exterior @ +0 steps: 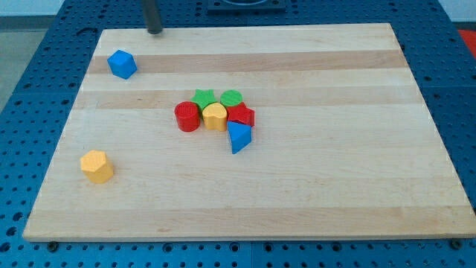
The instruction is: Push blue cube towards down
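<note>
The blue cube (122, 64) sits near the upper left corner of the wooden board (335, 186). My tip (155, 31) rests at the board's top edge, up and to the right of the blue cube, a short gap away and not touching it. The rod rises out of the view's top.
A cluster stands mid-board: a red cylinder (187, 117), a green star (203, 98), a green cylinder (231, 99), a yellow block (215, 117), a red star (241, 115) and a blue triangular block (239, 138). A yellow hexagonal block (97, 166) lies at lower left.
</note>
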`<action>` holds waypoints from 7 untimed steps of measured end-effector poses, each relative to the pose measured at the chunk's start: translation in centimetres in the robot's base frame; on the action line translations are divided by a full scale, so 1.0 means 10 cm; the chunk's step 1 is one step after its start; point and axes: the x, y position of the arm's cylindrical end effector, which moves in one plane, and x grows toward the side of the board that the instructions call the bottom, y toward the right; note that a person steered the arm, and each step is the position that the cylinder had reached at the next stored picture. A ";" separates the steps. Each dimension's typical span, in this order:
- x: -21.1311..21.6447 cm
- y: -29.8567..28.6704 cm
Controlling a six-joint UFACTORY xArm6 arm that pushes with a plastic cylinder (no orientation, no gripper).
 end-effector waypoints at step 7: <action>0.87 -0.27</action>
